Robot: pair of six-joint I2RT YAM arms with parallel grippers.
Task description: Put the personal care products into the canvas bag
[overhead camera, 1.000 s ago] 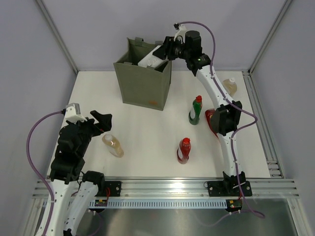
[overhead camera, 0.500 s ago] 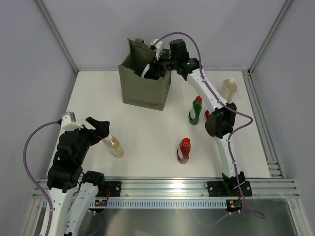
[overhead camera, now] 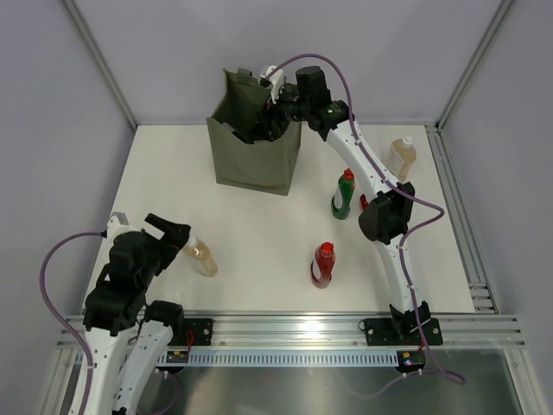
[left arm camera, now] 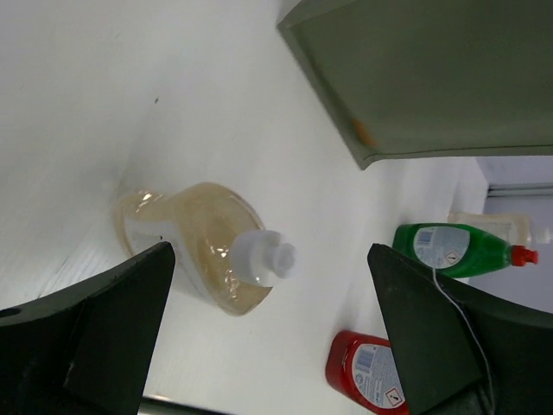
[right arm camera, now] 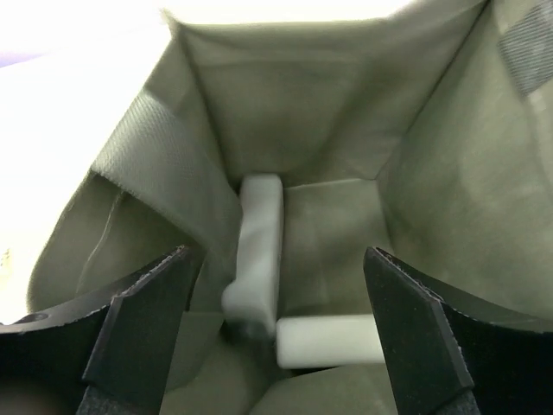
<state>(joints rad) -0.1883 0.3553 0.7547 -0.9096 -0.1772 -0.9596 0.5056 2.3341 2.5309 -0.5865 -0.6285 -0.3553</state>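
The olive canvas bag (overhead camera: 259, 160) stands at the back of the table. My right gripper (overhead camera: 262, 130) hangs in its mouth, open and holding nothing. In the right wrist view the gripper (right arm camera: 276, 252) looks down the bag's wall (right arm camera: 328, 112) at two white bottles: one (right arm camera: 259, 242) is blurred and lies lengthwise, the other (right arm camera: 333, 339) lies across the bottom. My left gripper (overhead camera: 170, 233) is open just left of a clear amber bottle (overhead camera: 200, 257). In the left wrist view that bottle (left arm camera: 194, 251) lies between the fingers (left arm camera: 104, 328), untouched.
A green bottle with a red cap (overhead camera: 344, 194) and a red bottle (overhead camera: 324, 264) stand mid-table. A second amber bottle (overhead camera: 402, 154) stands at the back right. Another red bottle (overhead camera: 364, 202) is mostly hidden behind the right arm.
My right gripper went down into the bag's mouth and opened, and the white bottle it held dropped inside. My left arm drew back toward the near edge, still open.
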